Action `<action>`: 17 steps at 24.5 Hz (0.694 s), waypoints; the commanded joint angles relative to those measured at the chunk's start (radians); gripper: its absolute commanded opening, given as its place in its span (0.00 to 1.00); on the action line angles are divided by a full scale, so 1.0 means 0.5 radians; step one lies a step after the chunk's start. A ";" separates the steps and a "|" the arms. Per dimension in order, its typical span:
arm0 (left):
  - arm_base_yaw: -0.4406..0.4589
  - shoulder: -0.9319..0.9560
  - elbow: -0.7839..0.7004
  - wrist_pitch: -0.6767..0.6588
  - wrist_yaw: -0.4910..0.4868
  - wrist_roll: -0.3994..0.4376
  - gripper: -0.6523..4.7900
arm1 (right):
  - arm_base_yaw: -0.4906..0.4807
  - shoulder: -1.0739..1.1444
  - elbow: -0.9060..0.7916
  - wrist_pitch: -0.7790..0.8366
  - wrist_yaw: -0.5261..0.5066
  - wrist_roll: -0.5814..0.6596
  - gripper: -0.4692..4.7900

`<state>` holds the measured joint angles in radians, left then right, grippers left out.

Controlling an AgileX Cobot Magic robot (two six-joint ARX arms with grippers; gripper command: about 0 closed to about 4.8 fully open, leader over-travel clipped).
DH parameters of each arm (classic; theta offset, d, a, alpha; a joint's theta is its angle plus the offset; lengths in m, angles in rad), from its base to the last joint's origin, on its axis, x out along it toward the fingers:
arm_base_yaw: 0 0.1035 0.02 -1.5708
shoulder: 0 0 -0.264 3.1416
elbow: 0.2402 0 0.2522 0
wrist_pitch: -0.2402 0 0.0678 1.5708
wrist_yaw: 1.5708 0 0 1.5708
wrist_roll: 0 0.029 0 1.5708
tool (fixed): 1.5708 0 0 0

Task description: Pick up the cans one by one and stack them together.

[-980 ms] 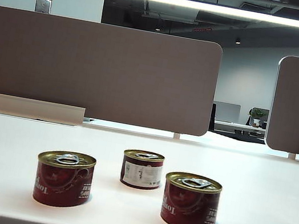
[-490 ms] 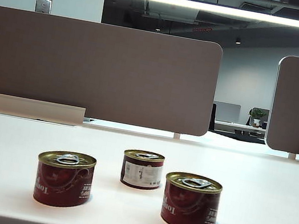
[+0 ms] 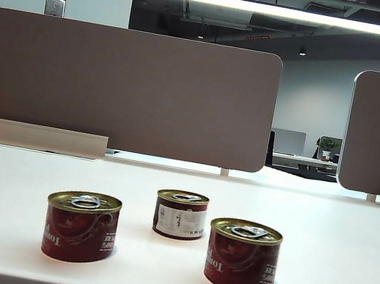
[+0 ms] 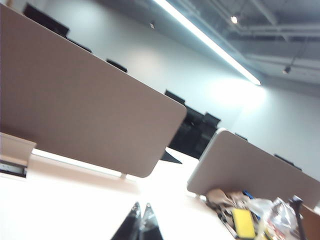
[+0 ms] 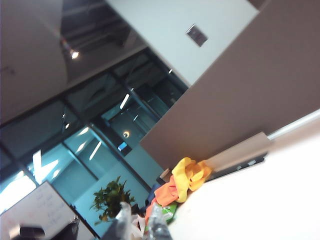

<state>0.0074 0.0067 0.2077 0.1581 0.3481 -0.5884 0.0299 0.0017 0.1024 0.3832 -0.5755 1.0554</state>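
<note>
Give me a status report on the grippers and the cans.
Left gripper shut, empty, aimed away from the table. Right gripper empty, jaws slightly open. Three cans unstacked, apart. Nothing blocking.

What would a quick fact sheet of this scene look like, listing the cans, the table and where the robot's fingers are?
cans: three, all upright and apart on the white table, none stacked
left can: near the front edge, dark red label
middle can: farther back, white label panel facing the camera
right can: near the front, dark red label
left gripper: fingers shut, holding nothing, seen only in its wrist view
right gripper: finger tips blurred at the frame edge, slightly open, holding nothing
exterior view: no arm over the cans
background: grey desk dividers
</note>
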 commanded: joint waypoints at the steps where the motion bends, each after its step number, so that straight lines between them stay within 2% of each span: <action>1: -0.002 0.001 0.264 -0.526 0.023 0.361 0.11 | 0.000 0.002 0.249 -0.422 -0.125 -0.464 0.19; 2: -0.002 0.011 0.362 -0.705 0.023 0.538 0.11 | -0.002 0.002 0.352 -0.638 -0.140 -0.642 0.19; 3: -0.002 0.048 0.509 -0.974 0.008 0.729 0.11 | -0.002 0.027 0.515 -0.979 -0.142 -0.948 0.19; 5: -0.002 0.169 0.684 -1.283 -0.023 0.790 0.11 | -0.002 0.129 0.739 -1.350 -0.143 -1.283 0.19; 7: -0.005 0.331 0.794 -1.442 0.027 0.799 0.11 | -0.001 0.297 0.921 -1.547 -0.152 -1.459 0.19; 12: -0.006 0.850 0.950 -1.604 0.452 0.973 0.12 | 0.012 0.875 1.354 -2.044 -0.287 -1.882 0.19; 13: -0.007 0.958 0.956 -1.608 0.529 0.974 0.16 | 0.046 0.994 1.442 -2.145 -0.259 -2.016 0.19; 15: -0.037 1.113 0.956 -1.623 0.569 0.975 0.22 | 0.163 1.186 1.549 -2.238 -0.186 -2.126 0.19; 17: -0.134 1.228 0.956 -1.623 0.560 0.985 0.23 | 0.318 1.385 1.611 -2.293 -0.166 -2.135 0.19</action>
<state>-0.0364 0.6044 0.6811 -0.6556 0.6193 -0.1047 0.1566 0.6510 0.8967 -0.7422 -0.6685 0.0021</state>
